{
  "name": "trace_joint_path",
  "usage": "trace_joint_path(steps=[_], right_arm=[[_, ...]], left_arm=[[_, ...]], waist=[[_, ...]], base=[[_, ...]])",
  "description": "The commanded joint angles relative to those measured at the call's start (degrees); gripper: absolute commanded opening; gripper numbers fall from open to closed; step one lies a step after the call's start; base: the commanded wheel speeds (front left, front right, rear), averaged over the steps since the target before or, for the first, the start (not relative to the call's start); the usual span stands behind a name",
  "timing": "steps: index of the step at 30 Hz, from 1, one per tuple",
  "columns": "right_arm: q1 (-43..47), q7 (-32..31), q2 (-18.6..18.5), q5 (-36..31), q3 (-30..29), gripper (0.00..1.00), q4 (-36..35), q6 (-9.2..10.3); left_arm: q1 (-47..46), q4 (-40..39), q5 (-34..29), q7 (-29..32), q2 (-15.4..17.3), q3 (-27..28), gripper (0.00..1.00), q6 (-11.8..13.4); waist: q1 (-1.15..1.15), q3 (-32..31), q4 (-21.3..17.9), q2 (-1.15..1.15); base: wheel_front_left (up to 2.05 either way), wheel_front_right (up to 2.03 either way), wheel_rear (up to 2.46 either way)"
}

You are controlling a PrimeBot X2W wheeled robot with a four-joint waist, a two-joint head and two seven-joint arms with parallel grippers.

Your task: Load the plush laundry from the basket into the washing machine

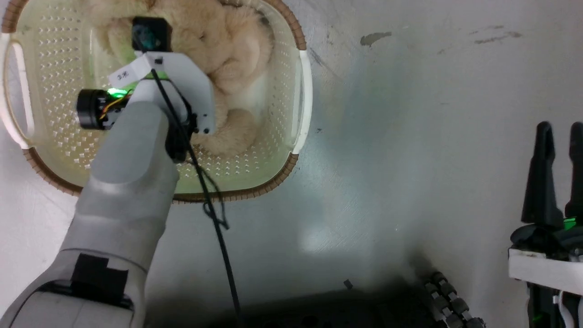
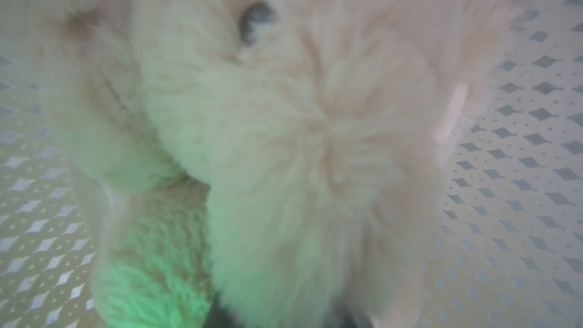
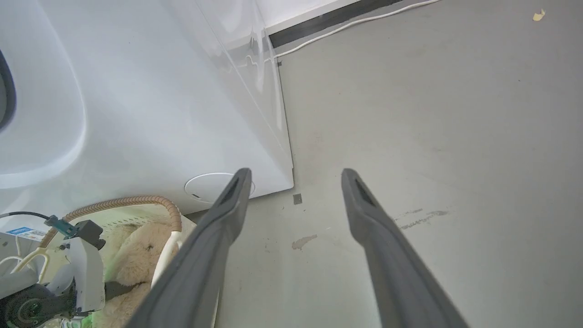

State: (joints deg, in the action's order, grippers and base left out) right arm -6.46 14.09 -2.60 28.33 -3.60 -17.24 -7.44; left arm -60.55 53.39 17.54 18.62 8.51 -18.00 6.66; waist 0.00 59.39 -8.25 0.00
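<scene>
At upper left of the head view, the plush toy (image 1: 227, 59) lies in the laundry basket (image 1: 303, 91), long axis top to bottom. Directly over it, the left end effector (image 2: 278, 319) is clamped into its fur; the right end effector (image 1: 562, 132), fingers apart, sits far off, lower right.

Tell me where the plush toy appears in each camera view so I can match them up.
Head view: plush toy at top, left of centre, in the basket, partly behind the left arm.
Left wrist view: plush toy across the centre, close up.
Right wrist view: plush toy in the bottom-left corner.
Shared landmark: the basket around it.
</scene>
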Motion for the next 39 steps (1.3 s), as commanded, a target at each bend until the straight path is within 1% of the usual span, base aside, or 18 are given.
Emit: trace_joint_path(steps=[1,3,7,15,20,26,33,36,39], right_arm=[[-1.3,0.6,-0.3,0.7,-0.2,1.00,-0.6,-0.04],[-1.6,0.9,-0.3,0.8,-0.3,1.00,-0.5,-0.05],[-2.3,0.9,-0.3,0.4,-0.1,1.00,0.1,-0.05],[-3.3,0.9,-0.3,-0.7,0.5,1.00,2.7,-0.05],[-3.2,0.9,-0.3,-2.1,0.4,1.00,4.6,-0.05],[-2.2,0.9,-0.3,-4.1,-0.3,1.00,6.0,-0.05],[0.2,0.9,-0.3,-6.8,-0.7,1.00,8.1,-0.05],[1.2,0.9,-0.3,-7.2,-0.6,1.00,8.9,-0.05],[2.1,0.9,-0.3,-7.1,-0.4,1.00,9.8,-0.05]], left_arm=[[-0.9,1.9,0.9,0.5,-0.2,-0.6,0.00,-0.4],[-1.3,2.8,1.7,-0.1,-0.8,-1.0,0.00,-0.8],[0.0,3.1,2.5,-2.1,-1.9,-1.4,0.00,-2.0],[3.8,2.9,3.9,-8.3,-3.5,-2.3,0.00,-5.1],[6.3,2.5,5.1,-12.8,-4.5,-3.1,0.00,-7.0],[9.2,2.1,6.5,-18.4,-5.3,-4.2,0.00,-8.6],[13.6,0.8,9.3,-25.7,-5.6,-7.1,0.00,-10.7],[15.9,-0.5,11.1,-28.4,-5.6,-8.8,0.00,-10.9],[18.0,-2.0,12.0,-31.2,-5.6,-9.8,0.00,-10.7]], waist=[[0.00,0.4,0.4,0.00],[0.00,0.5,0.9,0.00],[0.00,-1.5,1.9,0.00],[0.00,-7.5,3.7,0.00],[0.00,-12.6,5.8,0.00],[0.00,-18.7,8.5,0.00],[0.00,-27.3,11.9,0.00],[0.00,-30.5,12.7,0.00],[0.00,-33.6,13.1,0.00]], base=[[0.00,0.00,0.00],[0.00,0.00,0.00],[0.00,0.00,0.00],[0.00,0.00,0.00],[0.00,0.00,0.00],[0.00,0.00,0.00],[0.00,0.00,0.00],[0.00,0.00,0.00],[0.00,0.00,0.00]])
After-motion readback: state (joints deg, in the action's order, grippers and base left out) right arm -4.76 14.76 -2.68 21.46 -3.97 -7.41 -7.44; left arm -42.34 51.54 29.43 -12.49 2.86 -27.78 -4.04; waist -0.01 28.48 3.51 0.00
